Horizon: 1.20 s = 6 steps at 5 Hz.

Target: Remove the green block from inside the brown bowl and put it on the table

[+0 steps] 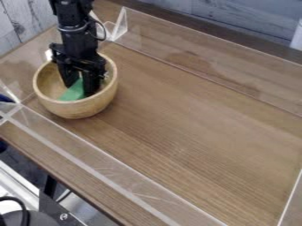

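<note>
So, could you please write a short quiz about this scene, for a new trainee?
1. True or false: the green block already lies on the table.
2. Where does the gripper reach? A) beside the bowl B) down into the brown bowl C) high above the far wall
3. Fill in: the bowl stands near the table's far-____ corner in this view.

Key: 1 false, it is still inside the bowl. 2 B. 3 left.

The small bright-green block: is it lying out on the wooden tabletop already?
No, the small bright-green block sits inside the round light-brown wooden bowl, not on the tabletop.
</note>
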Each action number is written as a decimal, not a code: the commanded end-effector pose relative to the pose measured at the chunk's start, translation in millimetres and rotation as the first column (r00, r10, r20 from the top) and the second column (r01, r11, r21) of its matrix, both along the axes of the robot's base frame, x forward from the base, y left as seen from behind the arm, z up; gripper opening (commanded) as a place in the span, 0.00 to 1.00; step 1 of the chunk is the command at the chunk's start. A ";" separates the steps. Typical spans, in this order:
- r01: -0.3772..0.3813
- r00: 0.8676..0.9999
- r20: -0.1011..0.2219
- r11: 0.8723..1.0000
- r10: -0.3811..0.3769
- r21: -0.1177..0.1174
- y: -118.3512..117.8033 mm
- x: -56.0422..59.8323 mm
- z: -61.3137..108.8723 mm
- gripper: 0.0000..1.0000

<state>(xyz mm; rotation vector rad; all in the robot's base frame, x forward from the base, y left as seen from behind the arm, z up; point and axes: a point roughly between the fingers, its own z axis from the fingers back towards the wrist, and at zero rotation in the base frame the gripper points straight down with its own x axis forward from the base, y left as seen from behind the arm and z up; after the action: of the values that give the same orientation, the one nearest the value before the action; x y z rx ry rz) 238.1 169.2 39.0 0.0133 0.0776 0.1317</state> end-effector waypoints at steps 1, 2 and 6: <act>-0.013 0.997 0.076 0.999 0.010 0.043 7.8 7.6 27.3 0.00; -0.014 0.996 0.087 0.999 0.011 0.037 6.4 8.0 33.1 0.00; -0.020 0.993 0.114 1.000 0.018 0.020 2.1 9.2 44.7 0.00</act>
<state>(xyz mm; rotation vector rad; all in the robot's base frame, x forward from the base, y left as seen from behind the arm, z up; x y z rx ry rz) 238.2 160.2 56.2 -0.0259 0.0506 0.1395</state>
